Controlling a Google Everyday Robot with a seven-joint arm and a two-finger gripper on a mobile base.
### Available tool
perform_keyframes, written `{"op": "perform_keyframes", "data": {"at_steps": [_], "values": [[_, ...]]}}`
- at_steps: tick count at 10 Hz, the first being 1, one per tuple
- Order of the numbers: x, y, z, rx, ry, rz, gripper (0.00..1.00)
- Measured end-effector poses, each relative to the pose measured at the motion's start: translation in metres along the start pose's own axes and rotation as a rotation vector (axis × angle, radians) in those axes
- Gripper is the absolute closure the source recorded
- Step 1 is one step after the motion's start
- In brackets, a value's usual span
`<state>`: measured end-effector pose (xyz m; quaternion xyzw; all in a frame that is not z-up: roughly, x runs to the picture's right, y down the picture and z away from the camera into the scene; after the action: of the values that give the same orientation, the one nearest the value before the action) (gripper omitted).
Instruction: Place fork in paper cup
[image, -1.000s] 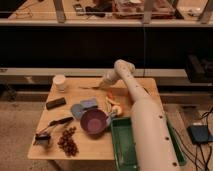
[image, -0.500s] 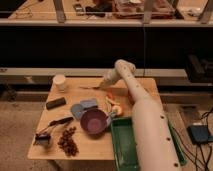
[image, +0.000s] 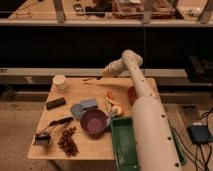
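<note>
- Gripper (image: 101, 76) low over the back edge of the wooden table (image: 92, 93), right of the paper cup (image: 59, 81)
- Jaws closed narrow on the fork (image: 90, 79), held roughly level, pointing left toward the cup
- Cup upright at the back left corner, apart from the fork
- Purple bowl (image: 93, 121) near the front, green tray (image: 122, 145) just beside it

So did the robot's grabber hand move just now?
Yes. The gripper moved up, near the far edge of the table, about level with the paper cup.
</note>
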<state>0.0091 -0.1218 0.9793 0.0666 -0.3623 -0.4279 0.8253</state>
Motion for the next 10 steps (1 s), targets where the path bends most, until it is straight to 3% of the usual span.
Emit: {"op": "perform_keyframes", "data": {"at_steps": [3,5,6,10], "values": [[0.010,-0.027,-0.025,0.081,0.017,0.021,1.00],[0.009,-0.048,-0.042,0.118,0.020,-0.009,1.00],[0.001,-0.066,-0.050,0.137,0.017,-0.057,1.00],[-0.019,-0.096,-0.081,0.139,0.033,-0.245,1.00]]}}
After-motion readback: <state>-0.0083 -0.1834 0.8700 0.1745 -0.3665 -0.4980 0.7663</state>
